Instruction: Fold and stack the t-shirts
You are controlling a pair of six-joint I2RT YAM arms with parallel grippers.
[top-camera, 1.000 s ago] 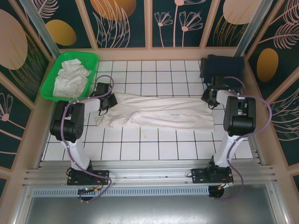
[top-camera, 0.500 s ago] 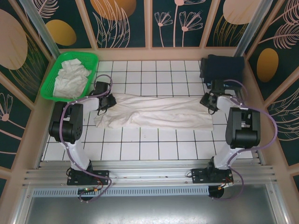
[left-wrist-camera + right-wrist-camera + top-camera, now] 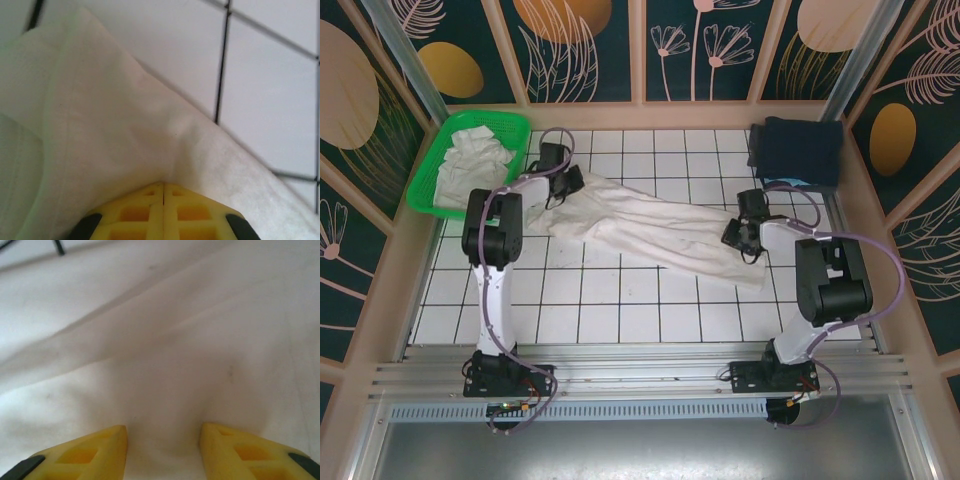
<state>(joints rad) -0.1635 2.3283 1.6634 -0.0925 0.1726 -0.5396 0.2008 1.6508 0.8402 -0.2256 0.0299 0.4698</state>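
Left gripper, jaws clamped on the white t-shirt near the green basket; right gripper, jaws apart astride it.

Robot lab booth: tiled tabletop, leaf-patterned wall panels, aluminium mounting rail.

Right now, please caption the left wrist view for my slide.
Left gripper shut on the white t-shirt above the tiled table.
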